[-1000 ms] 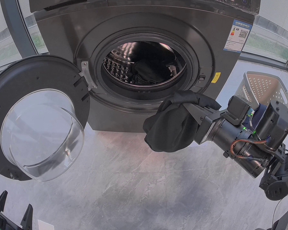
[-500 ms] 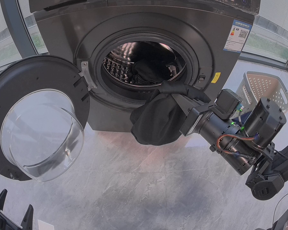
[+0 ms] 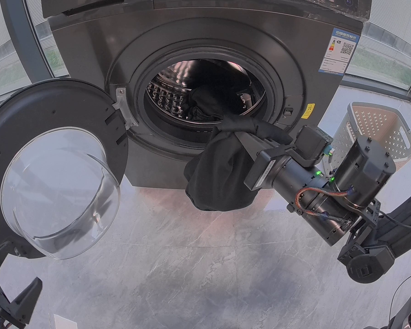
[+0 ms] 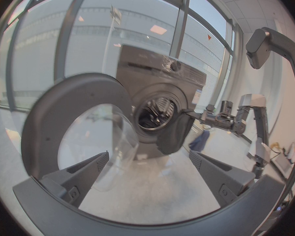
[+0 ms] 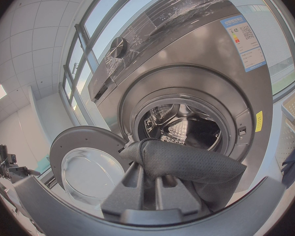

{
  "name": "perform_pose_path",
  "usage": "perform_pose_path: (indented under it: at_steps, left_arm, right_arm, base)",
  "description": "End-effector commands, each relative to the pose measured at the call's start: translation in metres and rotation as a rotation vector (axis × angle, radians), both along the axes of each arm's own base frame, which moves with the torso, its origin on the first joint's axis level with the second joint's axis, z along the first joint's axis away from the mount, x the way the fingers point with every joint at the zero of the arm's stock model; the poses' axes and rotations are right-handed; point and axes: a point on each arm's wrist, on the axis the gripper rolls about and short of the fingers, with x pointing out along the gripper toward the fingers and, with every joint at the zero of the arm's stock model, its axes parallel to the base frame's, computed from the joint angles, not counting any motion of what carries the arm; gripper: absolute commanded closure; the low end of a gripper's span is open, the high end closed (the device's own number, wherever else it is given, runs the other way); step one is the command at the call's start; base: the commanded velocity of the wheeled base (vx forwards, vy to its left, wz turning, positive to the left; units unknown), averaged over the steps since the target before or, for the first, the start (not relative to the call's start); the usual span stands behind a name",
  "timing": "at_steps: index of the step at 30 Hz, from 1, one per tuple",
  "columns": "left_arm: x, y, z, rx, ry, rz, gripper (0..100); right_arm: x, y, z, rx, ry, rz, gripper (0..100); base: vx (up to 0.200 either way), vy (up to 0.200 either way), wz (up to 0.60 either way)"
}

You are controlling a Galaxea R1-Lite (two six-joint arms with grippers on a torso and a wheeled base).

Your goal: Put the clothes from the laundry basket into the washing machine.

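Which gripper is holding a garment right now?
The right gripper, shut on the black garment by the drum opening; the left gripper hangs open and empty.

The right gripper (image 3: 240, 136) holds a black garment (image 3: 219, 172) at the lower rim of the washing machine (image 3: 100, 37) opening

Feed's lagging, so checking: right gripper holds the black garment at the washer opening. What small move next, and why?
Probably lift the right gripper slightly and push it forward into the drum. It is shut on the black garment, most of which hangs below the opening's rim; the door stands open.
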Motion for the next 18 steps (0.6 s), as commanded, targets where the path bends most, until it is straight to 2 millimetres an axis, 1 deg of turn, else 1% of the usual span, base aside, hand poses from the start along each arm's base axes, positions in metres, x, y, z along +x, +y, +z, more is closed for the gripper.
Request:
perform_pose_path:
  at_steps: [1, 2, 3, 7, 9, 10, 11, 12, 14, 15, 16, 18]
  left_arm:
    - [0.062, -0.011, -0.001, 0.023, 0.277, -0.283, 0]
    - [0.062, -0.011, -0.001, 0.023, 0.277, -0.283, 0]
    - [0.082, -0.021, 0.002, 0.028, 0.300, -0.360, 0]
    - [0.117, -0.037, -0.003, 0.044, 0.350, -0.409, 0]
    - [0.134, -0.050, -0.005, 0.052, 0.353, -0.451, 0]
    - [0.143, -0.055, -0.006, 0.056, 0.353, -0.457, 0]
    - [0.144, -0.056, -0.006, 0.056, 0.352, -0.457, 0]
    - [0.156, -0.062, -0.009, 0.061, 0.349, -0.447, 0]
    - [0.170, -0.072, -0.011, 0.063, 0.346, -0.447, 0]
    - [0.171, -0.073, -0.011, 0.064, 0.347, -0.450, 0]
    - [0.184, -0.082, -0.014, 0.066, 0.352, -0.464, 0]
    - [0.200, -0.090, -0.019, 0.065, 0.357, -0.468, 0]
  right_arm:
    - [0.016, 0.015, -0.002, 0.008, -0.012, 0.003, 100]
    - [0.016, 0.015, -0.002, 0.008, -0.012, 0.003, 100]
    - [0.016, 0.015, 0.001, 0.013, -0.018, 0.005, 100]
    - [0.019, 0.014, 0.005, 0.019, -0.025, -0.003, 100]
    - [0.022, 0.011, 0.005, 0.021, -0.027, -0.014, 100]
    - [0.022, 0.010, 0.006, 0.023, -0.028, -0.015, 100]
    - [0.022, 0.010, 0.006, 0.023, -0.028, -0.015, 100]
    - [0.023, 0.009, 0.007, 0.024, -0.029, -0.016, 100]
    - [0.023, 0.010, 0.007, 0.024, -0.028, -0.018, 100]
    - [0.023, 0.010, 0.007, 0.024, -0.028, -0.016, 100]
    - [0.024, 0.011, 0.009, 0.024, -0.026, -0.022, 100]
    - [0.029, 0.009, 0.011, 0.029, -0.020, -0.043, 100]
  base:
    - [0.000, 0.000, 0.00]
    - [0.000, 0.000, 0.00]
    - [0.000, 0.000, 0.00]
    - [0.000, 0.000, 0.00]
    - [0.000, 0.000, 0.00]
    - [0.000, 0.000, 0.00]
    - [0.000, 0.000, 0.00]
    - [0.000, 0.000, 0.00]
    - [0.000, 0.000, 0.00]
    - [0.000, 0.000, 0.00]
    - [0.000, 0.000, 0.00]
    - [0.000, 0.000, 0.00]
